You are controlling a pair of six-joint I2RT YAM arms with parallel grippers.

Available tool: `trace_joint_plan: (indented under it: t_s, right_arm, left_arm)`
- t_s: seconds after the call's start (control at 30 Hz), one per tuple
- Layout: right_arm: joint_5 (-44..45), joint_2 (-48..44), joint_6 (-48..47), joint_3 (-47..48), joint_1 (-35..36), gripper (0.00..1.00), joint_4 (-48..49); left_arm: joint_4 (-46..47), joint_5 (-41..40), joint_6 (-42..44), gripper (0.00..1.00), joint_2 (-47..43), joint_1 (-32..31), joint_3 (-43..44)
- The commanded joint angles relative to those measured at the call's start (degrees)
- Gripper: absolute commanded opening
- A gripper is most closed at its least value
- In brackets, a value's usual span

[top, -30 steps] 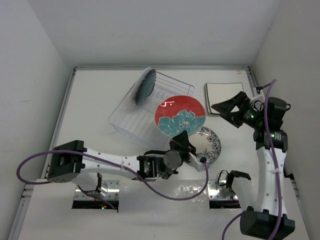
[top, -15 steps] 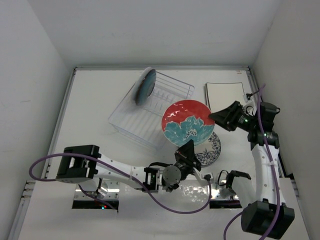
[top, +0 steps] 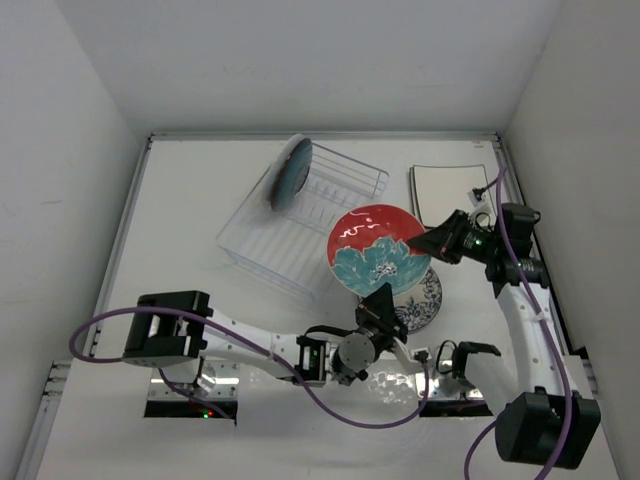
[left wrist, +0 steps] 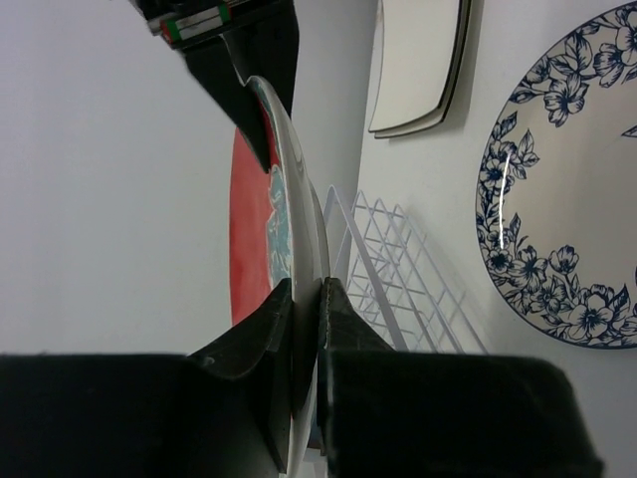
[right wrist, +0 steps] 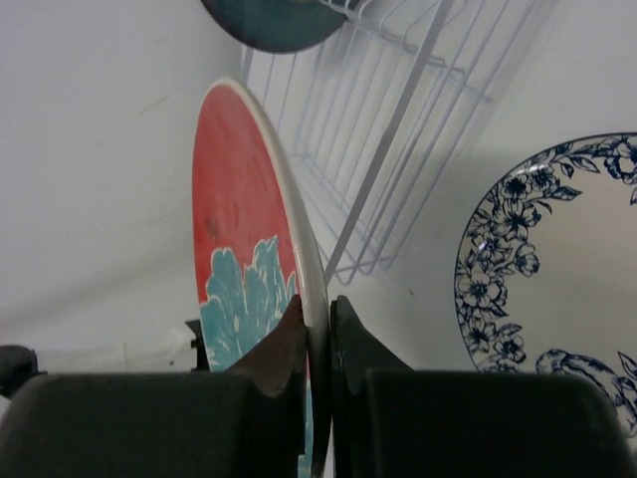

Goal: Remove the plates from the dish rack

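The red-and-teal floral plate [top: 375, 250] hangs tilted above the table between both arms. My left gripper [top: 381, 297] is shut on its near rim, the plate edge-on [left wrist: 299, 209] between the jaws of my left gripper [left wrist: 309, 299]. My right gripper [top: 421, 243] is shut on the plate's right rim, which shows in the right wrist view [right wrist: 239, 219] running down into my right gripper [right wrist: 318, 317]. The blue floral plate [top: 422, 298] lies flat on the table below it. Two square cream plates [top: 447, 185] are stacked at the back right. In the dish rack [top: 320, 200] a teal-faced round plate [top: 290, 172] stands on edge.
The white walls of the enclosure close the table on the left, back and right. The square plates lie close to the right wall. The rack's wire prongs [right wrist: 398, 119] stand just behind the held plate.
The left arm has carried the red-and-teal plate to the right, away from the rack. The right gripper has come in from the right and closed on the plate's rim.
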Motion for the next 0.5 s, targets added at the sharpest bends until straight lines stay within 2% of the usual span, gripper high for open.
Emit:
trace_joint_plan:
  t_s: [0.0, 0.07, 0.13, 0.17, 0.2, 0.27, 0.3, 0.37, 0.4, 0.43, 0.47]
  right_arm:
    - [1.0, 1.1, -3.8, -0.4, 0.8, 0.0, -0.9]
    - [1.4, 1.6, -3.4, -1.3, 0.8, 0.0, 0.6]
    - [1.2, 1.8, -2.4, -2.2, 0.8, 0.0, 3.2]
    - [1.7, 1.2, -0.5, -2.7, 0.6, 0.0, 4.8]
    - [4.0, 0.6, 0.6, -3.7, 0.5, 0.0, 8.3]
    - [6.3, -1.2, 4.0, -4.7, -0.1, 0.0, 11.8]
    - [7.0, -1.6, 5.2, -5.4, -0.5, 0.0, 14.9]
    - [9.4, -2.6, 8.2, -5.8, -1.8, 0.0, 16.6]
    - [10.1, -3.4, 8.9, -5.8, -2.5, 0.0, 17.3]
    - [10.9, -4.0, 9.5, -5.9, -3.1, 0.0, 17.6]
    - [12.3, -4.5, 10.6, -6.0, -4.2, 0.0, 17.9]
  left_arm:
    - [5.4, -0.6, 2.6, 0.03, -2.0, 0.7, 4.6]
    - [4.5, -0.8, 1.6, 0.07, -2.5, 0.8, 4.7]
    - [3.1, -0.9, -0.6, 0.22, -3.1, 1.2, 5.1]
    - [0.5, -1.2, -1.5, 0.3, -3.4, 1.5, 5.4]
    - [-0.3, -2.0, -3.2, 0.5, -3.6, 1.8, 6.0]
    - [-2.2, -3.1, -5.1, 0.65, -4.1, 2.0, 6.1]
    - [-3.8, -3.2, -7.5, 0.76, -4.6, 2.0, 6.0]
    - [-10.7, -3.2, -11.3, 0.82, -6.4, 1.9, 6.0]
    - [-14.1, -2.8, -16.2, 0.9, -6.9, 1.8, 6.8]
    - [-18.4, -2.7, -19.0, 0.92, -7.9, 1.7, 7.4]
    - [-25.8, -2.7, -21.4, 0.96, -8.3, 1.3, 7.7]
